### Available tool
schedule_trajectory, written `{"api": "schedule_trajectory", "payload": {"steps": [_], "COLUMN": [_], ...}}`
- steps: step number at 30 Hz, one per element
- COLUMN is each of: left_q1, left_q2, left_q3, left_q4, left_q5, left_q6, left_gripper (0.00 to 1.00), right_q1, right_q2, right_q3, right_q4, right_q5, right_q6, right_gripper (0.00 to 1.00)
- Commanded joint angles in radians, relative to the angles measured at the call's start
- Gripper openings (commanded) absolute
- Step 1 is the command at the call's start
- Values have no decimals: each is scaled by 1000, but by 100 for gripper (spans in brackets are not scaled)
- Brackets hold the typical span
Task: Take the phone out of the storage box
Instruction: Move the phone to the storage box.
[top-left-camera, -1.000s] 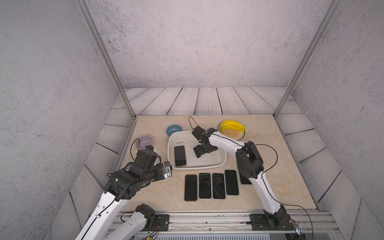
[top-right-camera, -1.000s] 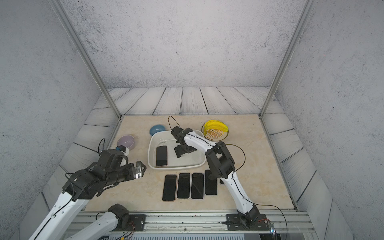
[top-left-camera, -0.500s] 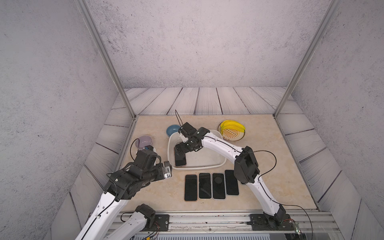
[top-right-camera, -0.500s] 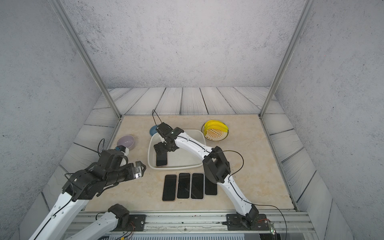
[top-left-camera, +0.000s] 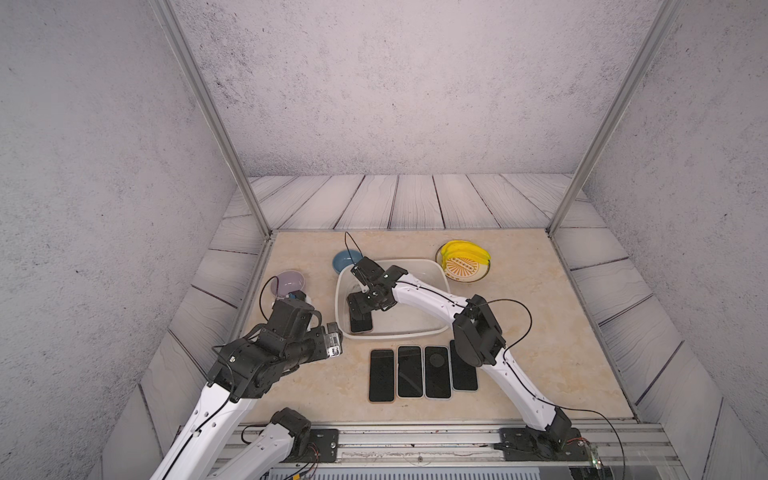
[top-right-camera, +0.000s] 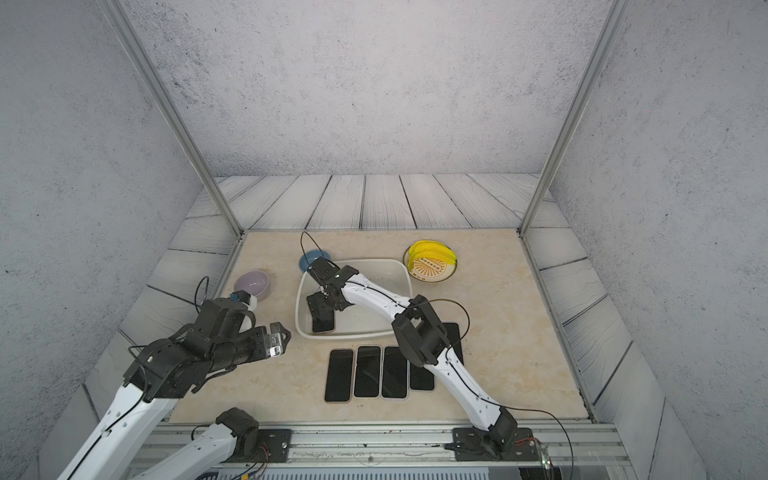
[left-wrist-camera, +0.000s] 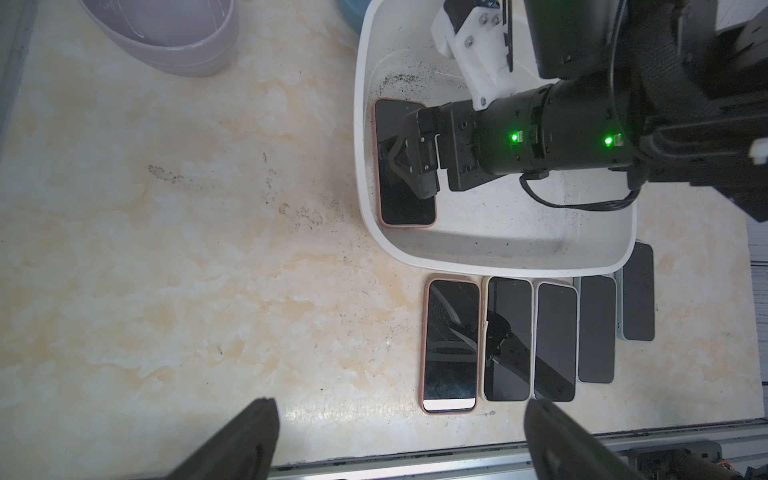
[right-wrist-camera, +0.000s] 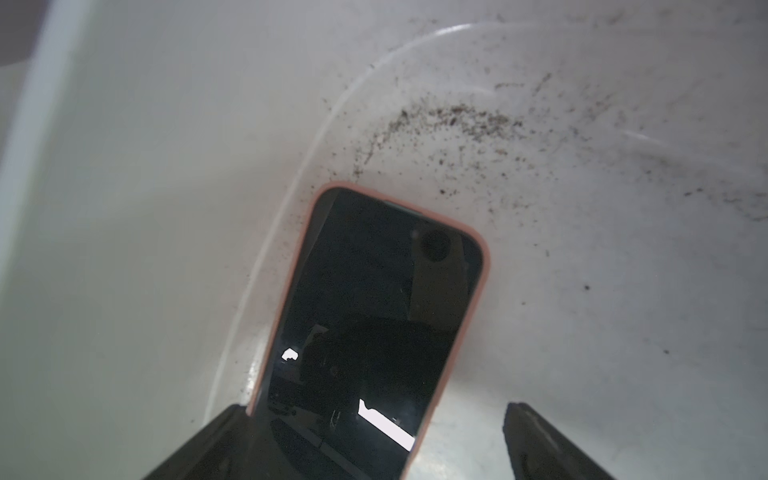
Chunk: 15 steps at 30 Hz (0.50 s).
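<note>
**Right arm reaching into the box, phone lying inside**

Nearest to us, the left gripper (left-wrist-camera: 401, 403) is hovering over the bare table (left-wrist-camera: 187, 270) at the near left. Its fingers (left-wrist-camera: 257, 440) are spread wide and gripping nothing, and its arm is rising steeply from the front rail.

Just beyond it, a row of phones (left-wrist-camera: 509, 340) is lying side by side, screens up and dark, right beside the near wall of the storage box (left-wrist-camera: 498, 262).

Inside that box, the phone (right-wrist-camera: 374, 291) is lying flat in its pink case, screen up, at the left end close to the wall.

The right arm is stretching from the near right across the box, elbow bent high. The right gripper (right-wrist-camera: 374, 409) is pointing down over the phone with its jaws apart. One finger is sitting at the phone's edge and the other is standing clear, so nothing is clamped. Whether it is touching, I can't tell.

Farther back, the lilac bowl (top-left-camera: 289, 280), blue bowl (top-left-camera: 345, 259) and yellow dish (top-left-camera: 463, 257) are standing by.
</note>
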Motion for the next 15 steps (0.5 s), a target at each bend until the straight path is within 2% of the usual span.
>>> {"api": "schedule_trajectory", "payload": {"steps": [1, 10, 15], "left_q1": [13, 17, 19], "left_q2": [-13, -15, -12], "left_q3": [23, 27, 42], "left_q4": [-36, -58, -71], "left_q5": [-18, -8, -5], "left_q6": [25, 53, 72], "left_gripper": [99, 99, 98], "right_q1": [14, 47, 70], "right_q2": [31, 161, 227], "right_q3": [59, 210, 266], "right_q4": [14, -66, -153], "right_q5": [28, 59, 141], "right_q6": [32, 3, -50], "right_gripper": [100, 100, 100]}}
